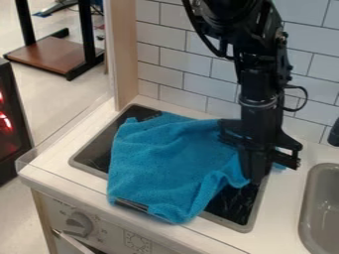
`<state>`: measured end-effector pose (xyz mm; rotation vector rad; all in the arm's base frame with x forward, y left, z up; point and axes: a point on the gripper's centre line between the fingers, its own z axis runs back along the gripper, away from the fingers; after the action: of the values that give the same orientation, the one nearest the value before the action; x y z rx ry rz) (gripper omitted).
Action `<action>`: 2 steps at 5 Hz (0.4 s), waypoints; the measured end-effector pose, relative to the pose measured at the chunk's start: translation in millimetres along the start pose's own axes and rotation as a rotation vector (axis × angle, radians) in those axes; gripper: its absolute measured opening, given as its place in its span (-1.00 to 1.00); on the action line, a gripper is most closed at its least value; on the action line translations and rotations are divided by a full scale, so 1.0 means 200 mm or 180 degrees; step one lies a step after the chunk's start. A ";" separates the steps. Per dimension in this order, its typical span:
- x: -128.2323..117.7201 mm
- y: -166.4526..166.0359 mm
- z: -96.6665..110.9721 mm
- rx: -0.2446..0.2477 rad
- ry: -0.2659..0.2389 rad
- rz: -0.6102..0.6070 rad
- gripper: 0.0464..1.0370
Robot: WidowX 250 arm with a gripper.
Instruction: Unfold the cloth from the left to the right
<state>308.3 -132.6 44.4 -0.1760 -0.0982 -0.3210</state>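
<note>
Camera view | blue cloth (pixel 169 158) rumpled across black stovetop (pixel 233 204), overlapping its front rim | gripper (pixel 256 178) at cloth's right side, cannot tell if spread or closed | grey sink basin (pixel 307 208) right of stovetop

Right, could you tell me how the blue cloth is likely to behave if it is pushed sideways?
The blue cloth looks floppy, lying in soft folds and bending at its corners, so it would probably bunch up. Its textured weave suggests some grip on the stovetop rather than easy sliding.
</note>
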 end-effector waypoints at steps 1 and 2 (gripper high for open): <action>-0.02 -0.07 -0.02 -0.0051 0.0049 -0.0155 -1.00; -0.07 -0.10 -0.11 -0.0044 0.0243 -0.0257 -1.00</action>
<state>291.0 -151.2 23.7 -0.1734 -0.0277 -0.4085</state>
